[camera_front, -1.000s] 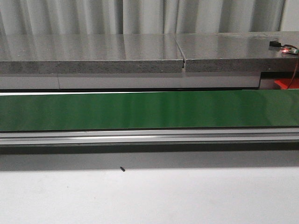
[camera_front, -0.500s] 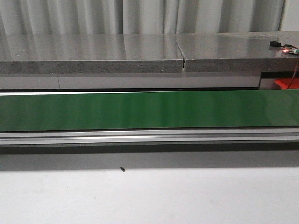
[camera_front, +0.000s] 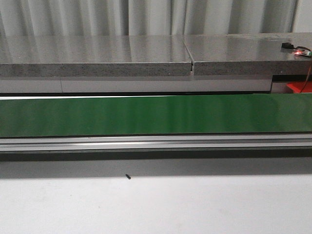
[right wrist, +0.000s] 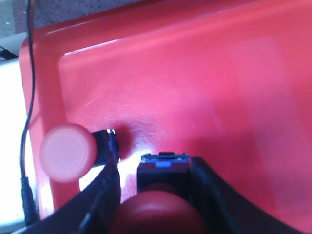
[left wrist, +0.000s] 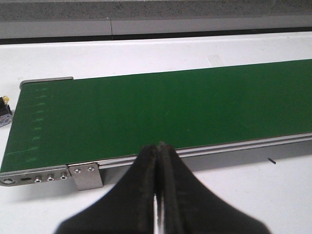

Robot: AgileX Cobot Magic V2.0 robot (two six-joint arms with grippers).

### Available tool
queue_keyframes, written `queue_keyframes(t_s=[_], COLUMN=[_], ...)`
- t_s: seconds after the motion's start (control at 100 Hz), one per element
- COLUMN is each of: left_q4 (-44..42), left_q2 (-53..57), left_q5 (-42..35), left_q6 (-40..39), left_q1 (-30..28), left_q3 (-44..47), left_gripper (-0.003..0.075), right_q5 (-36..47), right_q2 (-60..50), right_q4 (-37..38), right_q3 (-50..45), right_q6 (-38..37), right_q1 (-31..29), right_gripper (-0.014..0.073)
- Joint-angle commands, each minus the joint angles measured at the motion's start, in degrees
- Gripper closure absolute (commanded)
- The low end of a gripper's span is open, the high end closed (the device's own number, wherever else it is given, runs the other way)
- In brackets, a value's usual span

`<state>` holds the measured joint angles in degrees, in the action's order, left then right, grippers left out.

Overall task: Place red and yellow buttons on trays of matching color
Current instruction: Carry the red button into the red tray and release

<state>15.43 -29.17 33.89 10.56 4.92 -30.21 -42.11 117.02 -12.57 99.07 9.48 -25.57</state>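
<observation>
Front view: we see the long green conveyor belt (camera_front: pixel 156 115) running across the frame, with its aluminium side rail (camera_front: pixel 156 142) just below it and the white tabletop (camera_front: pixel 156 204) in the foreground. A small dark speck (camera_front: pixel 127 177) lies on the white surface near the rail. Behind the belt sits a grey speckled stone ledge (camera_front: pixel 97 56). At the far right edge a corner of the red plastic tray (camera_front: pixel 295 87) shows. Neither arm appears in this view.

Left wrist view: the left gripper (left wrist: pixel 157 161) hangs over the near edge of the belt, close to the belt's end plate. Its two black fingers (left wrist: pixel 141 195) are pressed together with nothing between them.

Right wrist view: the right gripper (right wrist: pixel 151 195) is low over the red tray floor. We note its fingers clamped on a red round-capped push button with a black body (right wrist: pixel 158 212), the black body sitting between them just above the tray surface. A second red-capped button (right wrist: pixel 67 152) lies on its side in the tray, just beside the gripper, near the tray's rounded wall. A black cable (right wrist: pixel 27 97) runs outside the tray rim.
</observation>
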Motion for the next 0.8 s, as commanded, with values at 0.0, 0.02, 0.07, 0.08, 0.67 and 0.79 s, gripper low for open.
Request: queue_keyframes(t_s=[0.0, 0.02, 0.07, 0.08, 0.67, 0.79], left_q4=[0.89, 0.89, 0.89, 0.89, 0.89, 0.89], left_q2=[-0.10, -0.10, -0.10, -0.10, -0.10, -0.10], left_q5=[-3.52, -3.52, -3.52, -3.52, -3.52, -3.52], left_q6=[-0.16, -0.16, -0.16, -0.16, -0.16, -0.16], left_q1=[0.53, 0.53, 0.53, 0.53, 0.53, 0.53], left_q3=[-1.40, -1.40, -1.40, -1.40, -1.40, -1.40], left_gripper=[0.0741, 0.0741, 0.0741, 0.0741, 0.0741, 0.0741], right_q5=[0.92, 0.81, 0.62, 0.62, -0.23, 0.34], right_q2=[-1.11, -0.79, 0.41, 0.56, 6.57, 6.57], right_q4=[-0.25, -0.25, -0.25, -0.25, -0.27, -0.27], right_q3=[4.79, 5.42, 6.77, 6.95, 9.46, 9.46], right_q6=[0.64, 0.64, 0.64, 0.64, 0.64, 0.64], right_q1=[-0.24, -0.24, -0.24, -0.24, -0.24, -0.24], right_gripper=[0.0431, 0.0431, 0.0431, 0.0431, 0.0424, 0.0307])
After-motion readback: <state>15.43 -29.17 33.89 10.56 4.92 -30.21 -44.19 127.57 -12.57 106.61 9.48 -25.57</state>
